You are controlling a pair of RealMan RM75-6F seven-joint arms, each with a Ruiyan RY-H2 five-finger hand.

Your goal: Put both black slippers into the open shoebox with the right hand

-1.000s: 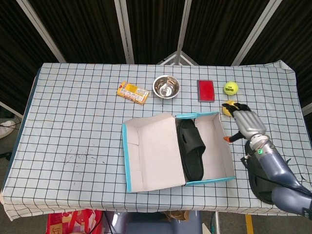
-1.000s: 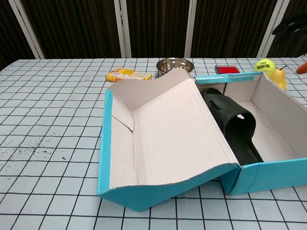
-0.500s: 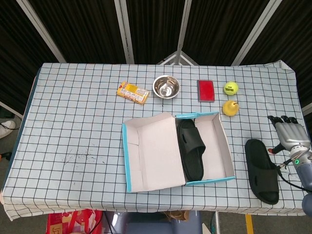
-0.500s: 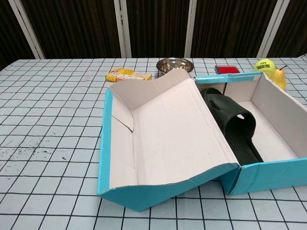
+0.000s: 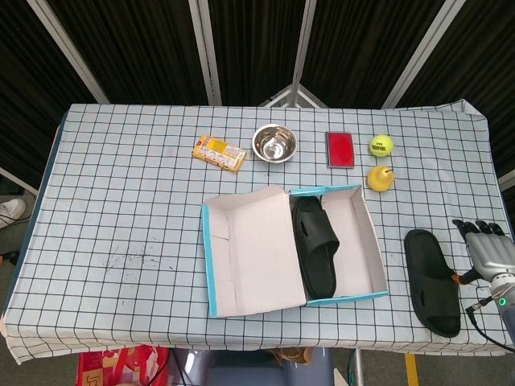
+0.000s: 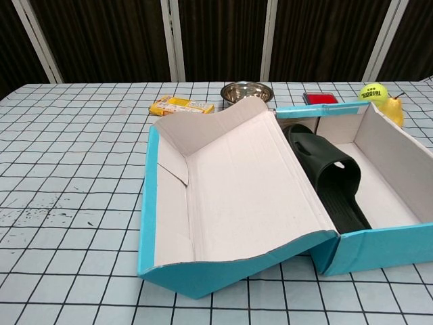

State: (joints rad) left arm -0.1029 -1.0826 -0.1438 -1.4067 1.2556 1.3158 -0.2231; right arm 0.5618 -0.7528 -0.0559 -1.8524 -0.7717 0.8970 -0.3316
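Observation:
The open blue shoebox (image 5: 378,265) (image 6: 379,247) sits mid-table with its lid (image 5: 253,253) (image 6: 230,196) folded out to the left. One black slipper (image 5: 315,245) (image 6: 328,177) lies inside, against the box's left wall. The second black slipper (image 5: 433,280) lies on the cloth to the right of the box, seen only in the head view. My right hand (image 5: 488,252) hovers just right of that slipper at the frame's edge, fingers spread and empty. My left hand shows in neither view.
Along the far side stand a yellow snack packet (image 5: 220,151) (image 6: 180,105), a steel bowl (image 5: 274,144) (image 6: 247,91), a red card (image 5: 339,149) (image 6: 321,98), a tennis ball (image 5: 381,145) (image 6: 371,92) and a yellow pear (image 5: 379,178) (image 6: 394,110). The table's right edge lies close to my hand.
My right hand has swung from beside the box's right wall outward and toward the near right edge, uncovering the second slipper. The box and both slippers stay where they were.

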